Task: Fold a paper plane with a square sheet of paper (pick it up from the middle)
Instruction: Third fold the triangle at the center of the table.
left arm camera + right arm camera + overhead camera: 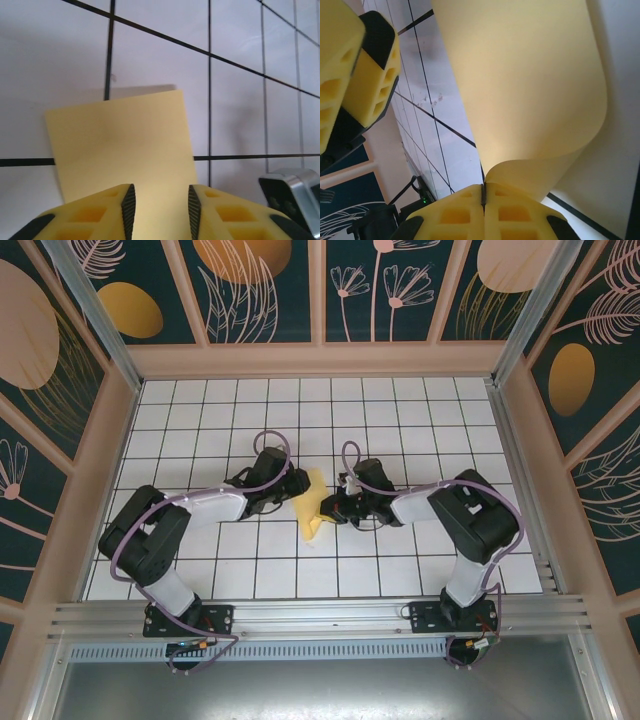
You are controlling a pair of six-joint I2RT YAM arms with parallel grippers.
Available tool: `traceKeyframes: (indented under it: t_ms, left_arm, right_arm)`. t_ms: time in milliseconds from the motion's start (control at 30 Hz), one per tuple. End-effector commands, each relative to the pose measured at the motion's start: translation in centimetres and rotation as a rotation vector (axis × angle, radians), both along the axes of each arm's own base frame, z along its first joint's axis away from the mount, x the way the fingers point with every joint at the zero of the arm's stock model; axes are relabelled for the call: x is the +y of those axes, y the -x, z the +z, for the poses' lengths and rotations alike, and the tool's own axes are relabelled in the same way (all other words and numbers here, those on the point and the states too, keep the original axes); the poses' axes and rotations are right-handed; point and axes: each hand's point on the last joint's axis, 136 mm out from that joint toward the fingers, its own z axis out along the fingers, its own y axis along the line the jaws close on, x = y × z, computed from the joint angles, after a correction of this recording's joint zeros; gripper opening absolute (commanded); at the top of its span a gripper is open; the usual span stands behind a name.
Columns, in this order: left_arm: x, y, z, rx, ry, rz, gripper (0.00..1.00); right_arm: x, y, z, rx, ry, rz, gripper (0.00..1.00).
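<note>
Yellow pads of the right gripper (pixel 483 192) press together, pinching a curled edge of the square sheet of paper (pixel 530 85) at mid-table. Both arms reach inward, wrists low. Jaws apart, the left gripper (pixel 160 210) hovers over the sheet; contact is unclear. From above, both grippers hide its side edges.

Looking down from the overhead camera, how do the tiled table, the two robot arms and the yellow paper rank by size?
1. tiled table: by far the largest.
2. left arm and right arm: they look about alike, so I won't rank one over the other.
3. yellow paper: smallest, a small piece showing between the arms.
</note>
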Motion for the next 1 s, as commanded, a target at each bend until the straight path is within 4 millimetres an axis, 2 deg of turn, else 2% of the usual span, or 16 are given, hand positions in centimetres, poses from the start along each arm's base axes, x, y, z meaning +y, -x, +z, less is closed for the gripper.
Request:
traceKeyframes:
  t_ms: [0, 100, 300, 967]
  left_arm:
    - [1.5, 0.3, -2.4, 0.052, -0.124, 0.025, 0.29]
    - [1.9, 0.3, -4.1, 0.086, -0.163, 0.035, 0.21]
    - [1.9, 0.8, -5.7, 0.134, -0.183, 0.03, 0.13]
    - [1.6, 1.4, -6.5, 0.158, -0.168, 0.003, 0.08]
  right_arm:
    - [1.0, -1.1, 1.0, -0.043, -0.034, -0.008, 0.01]
    - [1.2, -1.3, 1.1, -0.052, -0.041, -0.002, 0.02]
    - [1.6, -1.5, 0.9, -0.051, -0.048, 0.009, 0.02]
    - [2.7, -2.3, 0.2, -0.052, -0.049, 0.032, 0.02]
